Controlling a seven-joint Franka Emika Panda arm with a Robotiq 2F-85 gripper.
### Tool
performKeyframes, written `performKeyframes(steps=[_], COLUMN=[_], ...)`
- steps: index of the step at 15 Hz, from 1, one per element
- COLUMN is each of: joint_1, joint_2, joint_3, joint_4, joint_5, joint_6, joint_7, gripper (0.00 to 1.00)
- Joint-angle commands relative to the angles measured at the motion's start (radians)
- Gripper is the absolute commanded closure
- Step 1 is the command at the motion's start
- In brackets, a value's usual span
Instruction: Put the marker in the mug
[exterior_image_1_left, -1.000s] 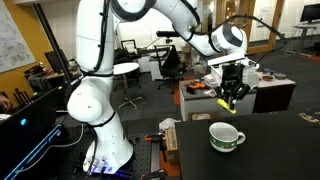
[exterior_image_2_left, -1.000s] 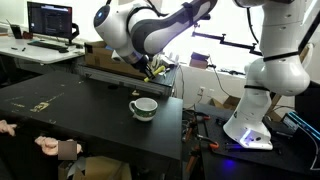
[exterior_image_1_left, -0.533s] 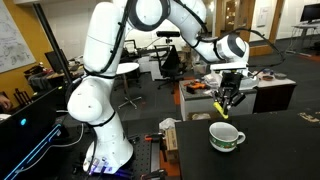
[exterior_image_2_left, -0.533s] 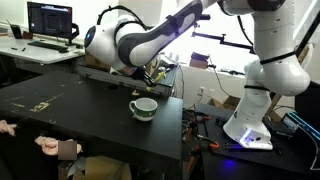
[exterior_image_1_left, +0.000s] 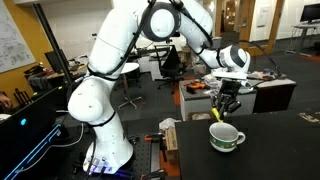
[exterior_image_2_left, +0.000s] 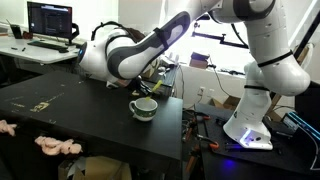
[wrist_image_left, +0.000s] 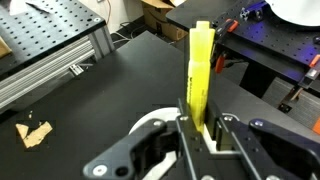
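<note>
Wrist view, nearest: gripper enters from the bottom edge of the picture. Its two dark fingers are clamped on the lower part of the marker. The marker is bright yellow and runs straight out from between the fingers, with most of its length free beyond them.

Just beside the fingers a curved white rim shows. It is probably the mug, though most of it is hidden by the gripper body.

Beyond it is the black worktop, with a small torn brown scrap lying on it. At the worktop's far edge an aluminium rail runs along it. Behind the rail is a perforated metal plate.

In an exterior view, the mug stands upright on the worktop, near the edge that faces the robot's base. It is white with a dark green pattern, and its handle is turned away from that edge. The gripper hangs directly over it, steeply tilted. The marker is above the rim and apart from the mug.

In an exterior view, the mug sits near the same base-side edge of the worktop. The arm's wrist is low behind it. The marker is visible here, by the mug's far rim.
</note>
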Motion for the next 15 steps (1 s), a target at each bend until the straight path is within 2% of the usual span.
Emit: performKeyframes(steps=[1, 9, 10, 11, 15], joint_1=[0.004, 0.011, 0.013, 0.014, 0.019], joint_2=[0.089, 0.208, 0.22, 0.229, 0.26], joint_3=[-0.012, -0.035, -0.037, -0.038, -0.041], joint_4=[0.114, 0.257, 0.269, 0.278, 0.301], joint_5=[0.022, 0.025, 0.025, 0.024, 0.024], joint_6=[-0.075, -0.129, -0.138, -0.145, -0.159], joint_7=[-0.003, 0.039, 0.05, 0.052, 0.088], gripper=[0.95, 0.95, 0.55, 0.53, 0.24])
